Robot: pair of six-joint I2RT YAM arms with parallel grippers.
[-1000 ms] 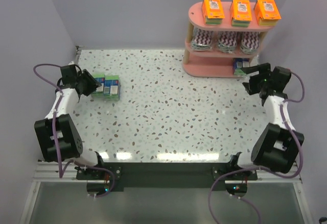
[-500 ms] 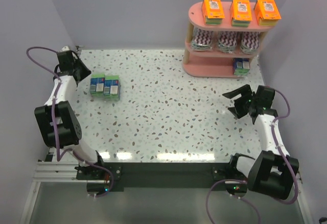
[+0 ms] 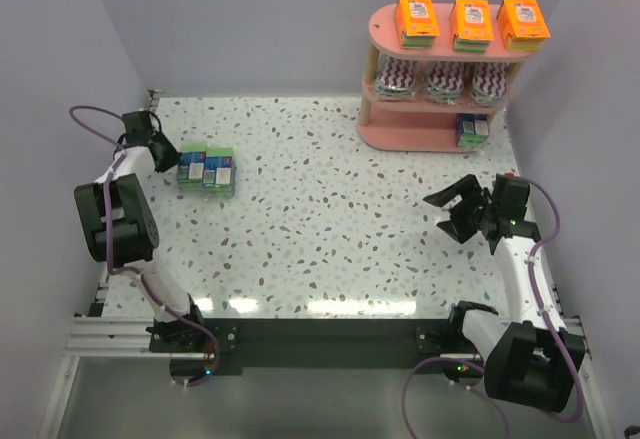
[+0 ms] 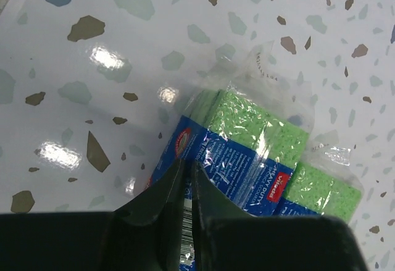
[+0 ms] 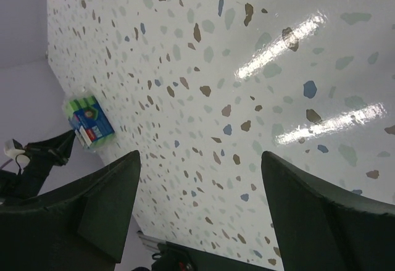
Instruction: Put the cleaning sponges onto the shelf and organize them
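The left gripper [image 4: 187, 167] hangs low over the far-left corner of the speckled table [image 3: 320, 229], its two fingers drawn almost together with only a thin slit between them. The tips sit right over the blue-label end of the nearest blue-green pack [image 4: 229, 154]. Whether they pinch any of its clear wrap cannot be told from here. A second blue-green pack [image 4: 322, 191] lies touching the first, on the side away from this gripper. Across the table, the right gripper [image 3: 438, 215] hovers above the bare surface with its fingers spread wide and nothing between them, pointing back toward the left side. The pink shelf [image 3: 385, 21] stands beyond that gripper, near the far-right corner and well apart from the left gripper. Three orange packs [image 3: 471, 22] line the shelf's top board side by side. Three purple-white zigzag packs [image 3: 445, 81] fill the middle board. A single blue-green box [image 3: 471, 131] sits at the right end of the bottom board, the shelf item closest to the right gripper. The two packs by the left gripper lie on the table, well away from the shelf.
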